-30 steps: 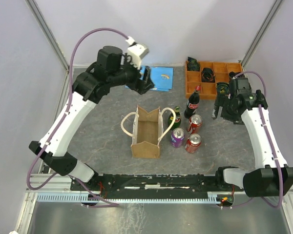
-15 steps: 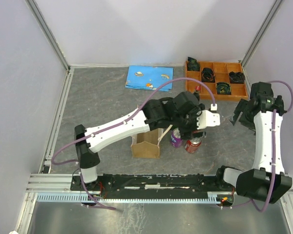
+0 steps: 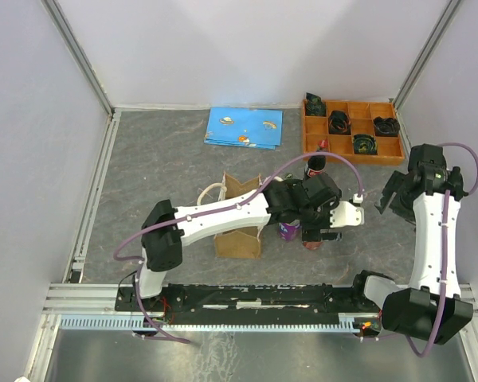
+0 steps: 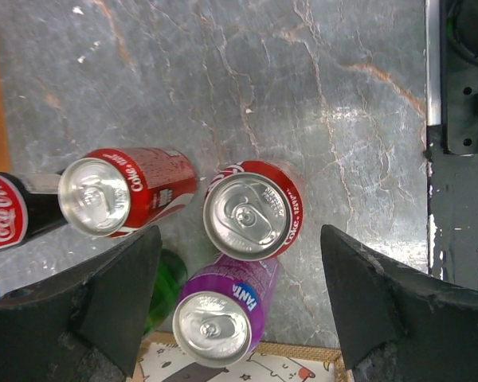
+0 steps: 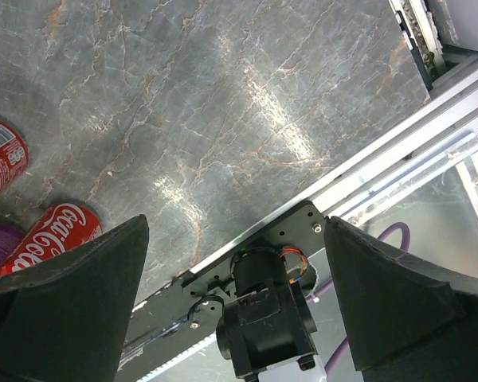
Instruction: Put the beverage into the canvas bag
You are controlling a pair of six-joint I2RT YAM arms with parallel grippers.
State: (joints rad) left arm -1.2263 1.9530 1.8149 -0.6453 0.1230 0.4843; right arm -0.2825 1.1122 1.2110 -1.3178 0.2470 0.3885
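Observation:
The beige canvas bag (image 3: 237,239) stands near the table's middle, partly hidden under my left arm; its printed rim (image 4: 247,371) shows in the left wrist view. My left gripper (image 4: 240,231) is open, above a group of drinks. An upright red Coke can (image 4: 252,211) sits between the jaws below. A purple Fanta can (image 4: 223,306), a second Coke can (image 4: 123,191), a Coke bottle (image 4: 16,211) and a green bottle (image 4: 163,286) stand close by. My left gripper also shows in the top view (image 3: 317,232). My right gripper (image 3: 385,197) is open and empty at the right.
An orange compartment tray (image 3: 309,135) with dark parts stands at the back right. A blue picture card (image 3: 244,127) lies at the back. The right wrist view shows bare table, the front rail (image 5: 366,183) and my right arm's base (image 5: 263,318).
My left arm swung from the back left across the bag and has come down over the cans. My right arm drew back to the right.

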